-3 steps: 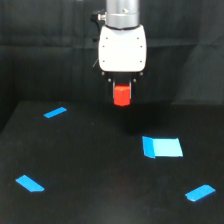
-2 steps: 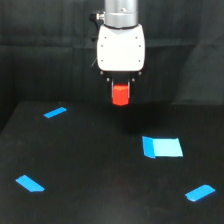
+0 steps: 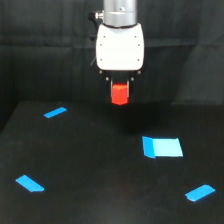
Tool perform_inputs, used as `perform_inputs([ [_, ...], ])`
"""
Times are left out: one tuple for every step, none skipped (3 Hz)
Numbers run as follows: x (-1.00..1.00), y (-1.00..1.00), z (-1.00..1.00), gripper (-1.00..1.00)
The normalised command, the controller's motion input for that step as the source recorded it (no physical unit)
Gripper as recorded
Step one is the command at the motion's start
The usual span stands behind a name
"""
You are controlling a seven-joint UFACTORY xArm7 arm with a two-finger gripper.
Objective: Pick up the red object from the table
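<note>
The white-bodied gripper [image 3: 120, 89] holds the small bright red-orange block [image 3: 120, 94] between its dark fingers, lifted clear above the flat matte black table [image 3: 100, 165]. Below it, toward the exterior view's right, lies the largest flat bright blue patch [image 3: 162, 147].

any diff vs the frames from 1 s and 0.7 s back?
Almost none. The gripper stays shut on the red object, held clear of the table; it may have risen a touch, too little to be sure. The four blue patches lie where they were.
</note>
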Motion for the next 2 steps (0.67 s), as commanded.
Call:
perform_inputs([
  [-0.12, -0.04, 0.08, -1.0],
  [-0.11, 0.03, 0.05, -1.0],
])
